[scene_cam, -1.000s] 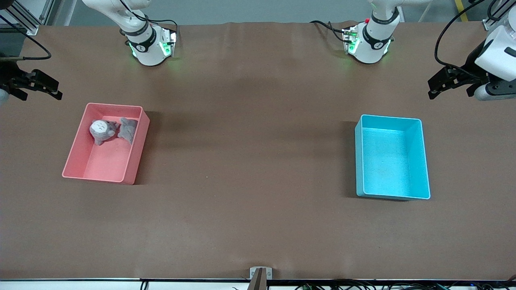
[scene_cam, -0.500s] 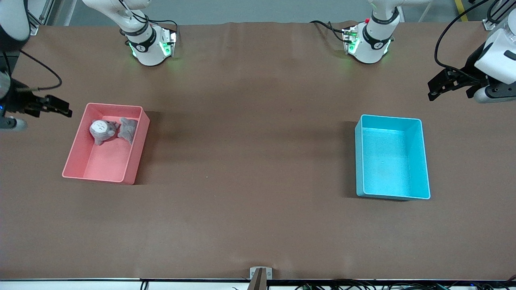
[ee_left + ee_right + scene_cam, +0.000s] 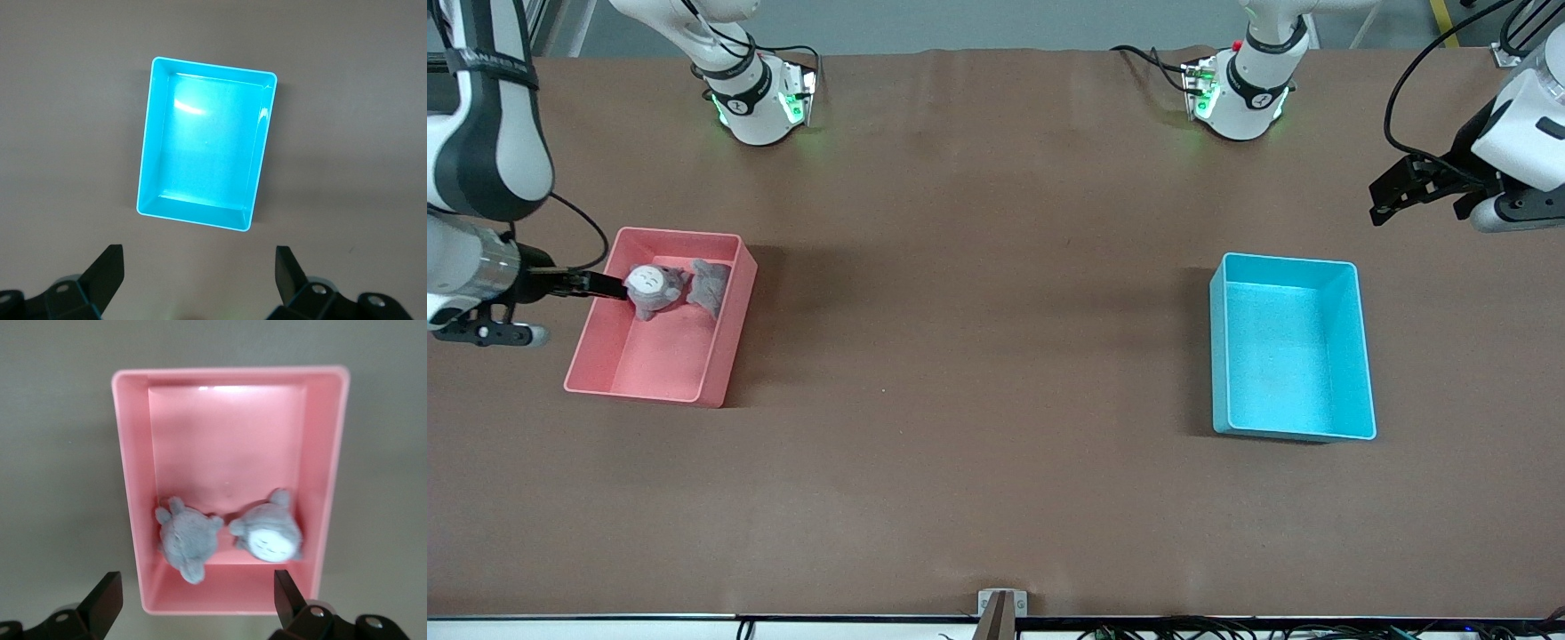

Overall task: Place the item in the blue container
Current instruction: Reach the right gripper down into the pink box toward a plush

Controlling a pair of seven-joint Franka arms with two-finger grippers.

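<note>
The blue container point(image 3: 1285, 356) stands empty toward the left arm's end of the table; the left wrist view looks down into the blue container point(image 3: 205, 143). Two grey plush toys lie in a pink bin point(image 3: 658, 356): one face up with a white face point(image 3: 649, 286), one face down point(image 3: 710, 284). My right gripper point(image 3: 600, 284) hangs open over the pink bin's rim, next to the face-up toy. The right wrist view shows the right gripper point(image 3: 193, 603) empty above both toys point(image 3: 270, 533) point(image 3: 187, 539). My left gripper point(image 3: 1392, 191) point(image 3: 199, 277) waits open over bare table beside the blue container.
The pink bin point(image 3: 227, 440) sits toward the right arm's end of the table. Both robot bases point(image 3: 751, 98) point(image 3: 1240, 93) stand along the table's edge farthest from the front camera. A small metal bracket point(image 3: 1001, 604) sits at the nearest edge.
The right arm has swung in from the table's end, bringing its gripper over the pink bin's rim beside the toys. The left gripper has barely moved.
</note>
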